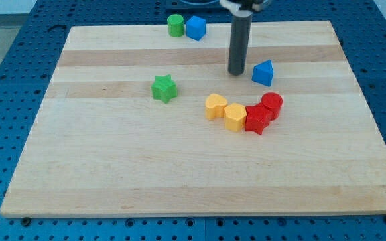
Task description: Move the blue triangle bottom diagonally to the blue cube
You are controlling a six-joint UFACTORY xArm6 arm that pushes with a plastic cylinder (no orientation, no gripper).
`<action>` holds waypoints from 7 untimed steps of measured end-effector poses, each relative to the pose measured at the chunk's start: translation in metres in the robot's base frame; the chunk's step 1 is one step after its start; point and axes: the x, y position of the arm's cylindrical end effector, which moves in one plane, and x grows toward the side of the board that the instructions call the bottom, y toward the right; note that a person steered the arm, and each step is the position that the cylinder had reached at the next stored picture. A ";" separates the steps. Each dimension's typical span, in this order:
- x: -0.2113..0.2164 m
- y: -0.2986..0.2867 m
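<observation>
The blue triangle (263, 72) lies right of the board's middle, toward the view's top. The blue cube (196, 28) sits near the board's top edge, touching a green cylinder (175, 25) on its left. My tip (236, 71) rests on the board just left of the blue triangle, a small gap between them. The rod rises straight up out of the view's top.
A green star (164, 88) lies left of centre. A curved row of a yellow heart (215, 106), a yellow hexagon block (235, 116), a red star (256, 120) and a red cylinder (272, 105) sits below the triangle. The wooden board (112, 174) lies on a blue pegboard table.
</observation>
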 end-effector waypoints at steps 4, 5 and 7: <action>-0.055 0.067; -0.106 0.067; -0.109 0.123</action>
